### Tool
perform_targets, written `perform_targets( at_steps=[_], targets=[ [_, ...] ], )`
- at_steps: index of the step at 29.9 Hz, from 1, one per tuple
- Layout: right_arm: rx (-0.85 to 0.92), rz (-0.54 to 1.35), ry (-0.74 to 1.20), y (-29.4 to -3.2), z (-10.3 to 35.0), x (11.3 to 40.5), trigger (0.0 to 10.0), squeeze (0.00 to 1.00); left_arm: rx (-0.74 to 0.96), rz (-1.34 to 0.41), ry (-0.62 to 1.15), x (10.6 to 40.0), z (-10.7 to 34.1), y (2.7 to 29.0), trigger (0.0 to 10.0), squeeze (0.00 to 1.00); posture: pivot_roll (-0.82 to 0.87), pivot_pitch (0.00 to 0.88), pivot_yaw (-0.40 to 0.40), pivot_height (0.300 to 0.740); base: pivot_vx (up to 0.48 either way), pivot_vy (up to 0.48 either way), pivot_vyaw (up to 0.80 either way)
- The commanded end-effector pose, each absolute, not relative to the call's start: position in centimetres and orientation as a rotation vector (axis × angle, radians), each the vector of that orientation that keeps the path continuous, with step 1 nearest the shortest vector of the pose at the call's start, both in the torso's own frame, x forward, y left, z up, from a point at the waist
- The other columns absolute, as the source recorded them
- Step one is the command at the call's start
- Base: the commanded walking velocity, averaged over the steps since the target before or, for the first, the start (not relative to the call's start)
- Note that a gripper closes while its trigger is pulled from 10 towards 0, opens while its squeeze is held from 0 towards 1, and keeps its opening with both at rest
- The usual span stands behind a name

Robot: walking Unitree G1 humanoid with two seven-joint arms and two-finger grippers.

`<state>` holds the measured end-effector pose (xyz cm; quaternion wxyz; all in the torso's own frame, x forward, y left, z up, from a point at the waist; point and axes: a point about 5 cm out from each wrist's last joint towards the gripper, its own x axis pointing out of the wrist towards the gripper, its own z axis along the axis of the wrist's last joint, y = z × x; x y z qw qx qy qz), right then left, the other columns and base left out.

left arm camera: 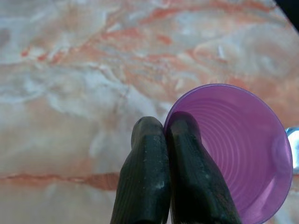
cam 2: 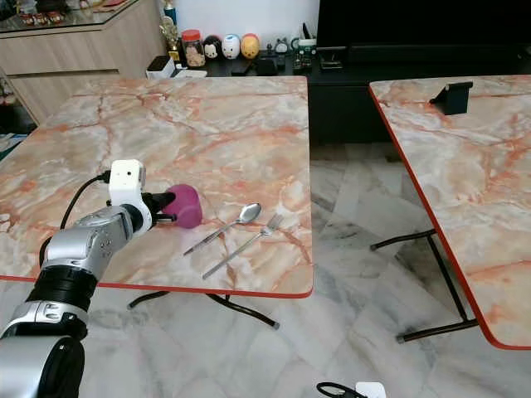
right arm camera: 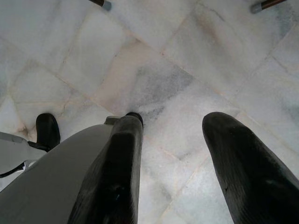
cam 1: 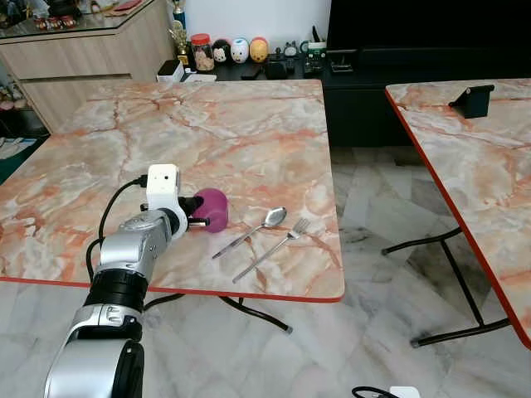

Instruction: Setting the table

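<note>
Left gripper (left arm camera: 166, 154) clamped on the rim of a purple cup (left arm camera: 233, 149) — one finger inside the wall, one outside, the two pressed together with only the thin wall between them. The cup sits near the front edge of the marble table (cam 1: 232, 124), toward its front right corner, and appears tipped on its side with the mouth facing the gripper; whether it rests on the top or is just lifted cannot be told. The wrist view looks straight into the cup: ribbed, translucent walls and nothing inside. By its look the cup is thin plastic, so probably light, somewhat flexible and smooth — a rim pinch suits it, though a hard squeeze might deform the wall and a loose one let it swing. Just beside the cup, closer to the right edge, lie a spoon (cam 1: 253, 230) and a fork (cam 1: 272, 249), roughly parallel, handles toward the front edge. Right gripper (right arm camera: 173, 163) hangs idle over the tiled floor (right arm camera: 163, 70), its fingers spread apart.
</note>
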<state>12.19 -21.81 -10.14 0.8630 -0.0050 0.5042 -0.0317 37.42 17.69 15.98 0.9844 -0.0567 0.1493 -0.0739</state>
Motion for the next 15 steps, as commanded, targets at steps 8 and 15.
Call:
perform_targets(
  at_steps=[8, 15],
  targets=[
    [-0.015, -0.055, 1.072, -21.7, -10.3, 11.8, 10.0, 0.0, -0.095, -0.014, -0.182, 34.2, 19.6, 19.5, 10.0, 0.0, -0.03, 0.0, 0.05, 0.732, 0.0, 0.0, 0.0],
    [-0.022, -0.053, 1.072, -21.9, -10.2, 11.8, 10.0, 0.0, -0.025, 0.056, -0.275, 30.7, 19.1, 20.4, 10.0, 0.0, -0.03, 0.0, 0.039, 0.732, 0.0, 0.0, 0.0]
  ],
)
